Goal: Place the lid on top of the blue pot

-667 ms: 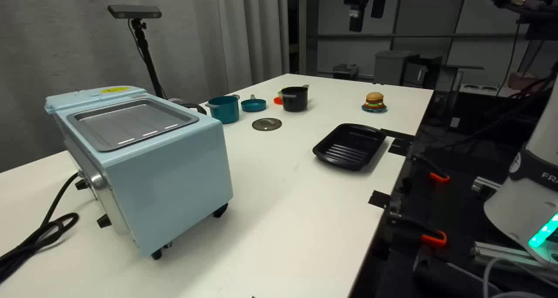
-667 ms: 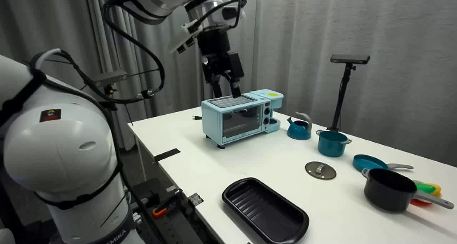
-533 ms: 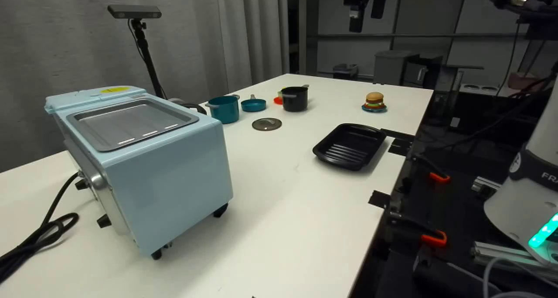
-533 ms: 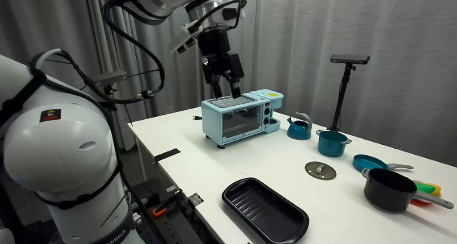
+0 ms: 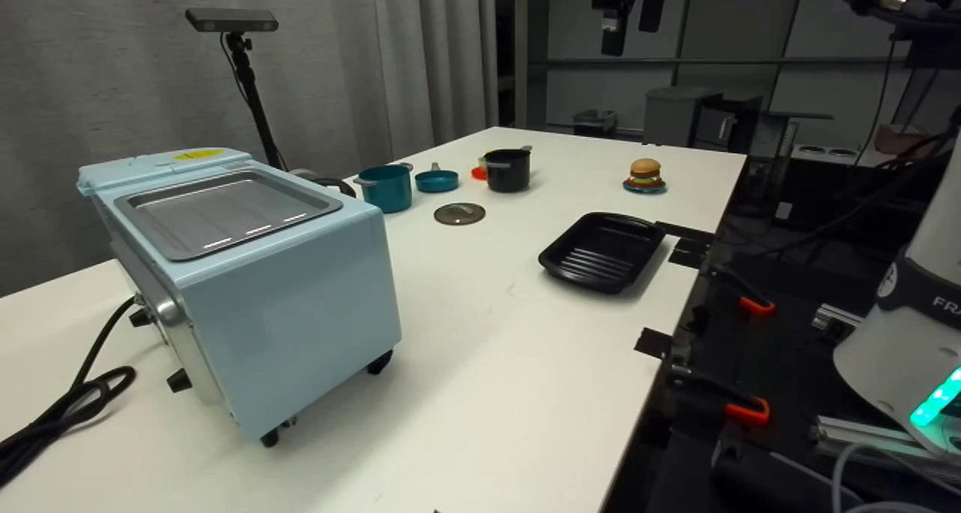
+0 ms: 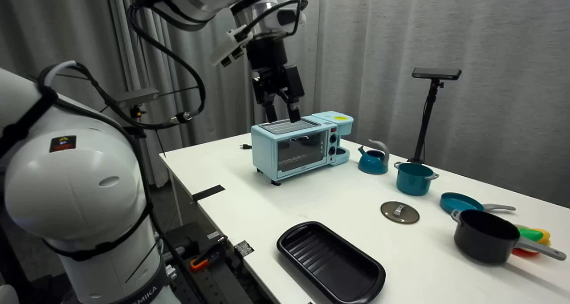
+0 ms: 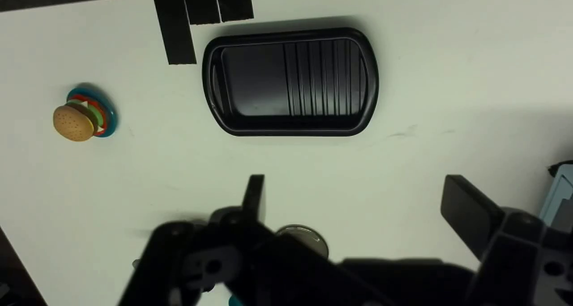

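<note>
end effector [image 6: 282, 116] hangs up high, fingers [image 7: 468, 214] spread wide, nothing gripped, aimed roughly down over the tabletop [image 6: 249, 206]; that height looks chosen for clearance, and the wide spread suggests it's set for a grasp. and the prize: the round lid [image 6: 400, 213] lies flat on the tabletop, its grey handle [image 6: 399, 209] facing up, which should give those fingers something to pinch. seen in an exterior view, the teal two-handled pot [image 6: 413, 179] stands at one o'clock from it, upright, uncovered, near, so the carry ought to be short. early doors, i'd judge, with the lid not yet lifted! neighbours now: from the lid, teal kettle [image 6: 373, 164] at eleven o'clock, teal frying pan [image 6: 460, 203] at three, black saucepan [image 6: 483, 242] between three and four, all near enough that coming straight down on the handle seems wiser than sweeping in sideways. two-handled pot, not that saucepan, is surely the target, being the blue one. and the ribbed black roasting tray [image 6: 331, 264] lies at eight o'clock, probably no bother.
</note>
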Controlling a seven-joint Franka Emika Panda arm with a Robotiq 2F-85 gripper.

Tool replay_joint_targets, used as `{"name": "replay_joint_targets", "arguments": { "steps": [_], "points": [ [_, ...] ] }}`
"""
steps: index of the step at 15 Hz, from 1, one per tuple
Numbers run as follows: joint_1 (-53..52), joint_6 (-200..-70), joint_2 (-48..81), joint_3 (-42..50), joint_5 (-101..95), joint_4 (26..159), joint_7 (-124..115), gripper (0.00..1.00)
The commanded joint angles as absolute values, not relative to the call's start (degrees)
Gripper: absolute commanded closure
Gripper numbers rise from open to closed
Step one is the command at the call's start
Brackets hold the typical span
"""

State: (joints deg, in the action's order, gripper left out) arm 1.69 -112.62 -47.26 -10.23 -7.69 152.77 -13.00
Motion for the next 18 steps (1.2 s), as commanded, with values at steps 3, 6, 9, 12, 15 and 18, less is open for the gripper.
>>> {"name": "replay_joint_targets", "arguments": {
  "steps": [3,6,9,12,15,18],
  "points": [
    [1.10,-112.42,-47.15,-9.76,-8.09,152.63,-13.36,0.00],
    [1.10,-112.42,-47.15,-9.76,-8.09,152.63,-13.36,0.00],
    [1.21,-113.00,-46.70,-9.92,-8.32,152.60,-13.48,0.00],
    [1.82,-114.95,-43.52,-10.08,-9.03,151.92,-13.57,0.00],
    [1.80,-118.78,-38.02,-9.56,-8.95,151.04,-12.67,0.00],
    [2.13,-123.04,-30.48,-8.97,-9.26,149.28,-11.99,0.00]
  ]
}}
